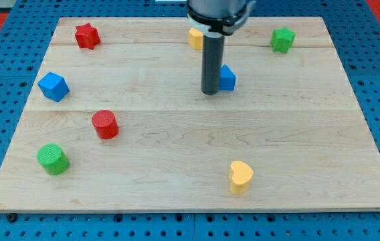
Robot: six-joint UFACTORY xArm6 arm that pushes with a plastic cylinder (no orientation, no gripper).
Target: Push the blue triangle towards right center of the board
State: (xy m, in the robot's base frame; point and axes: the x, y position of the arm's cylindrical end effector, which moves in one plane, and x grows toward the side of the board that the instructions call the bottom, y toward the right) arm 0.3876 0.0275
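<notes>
The blue triangle [227,77] lies on the wooden board [190,134] a little above and right of its middle. Its left part is hidden behind my rod. My tip [211,92] rests on the board right at the triangle's left side, touching it or nearly so.
A yellow block [195,37] sits at the view's top, partly hidden behind the rod. Also on the board are a green star [283,39], a red star [87,35], a blue cube [53,86], a red cylinder [104,124], a green cylinder [53,159] and a yellow heart [241,177].
</notes>
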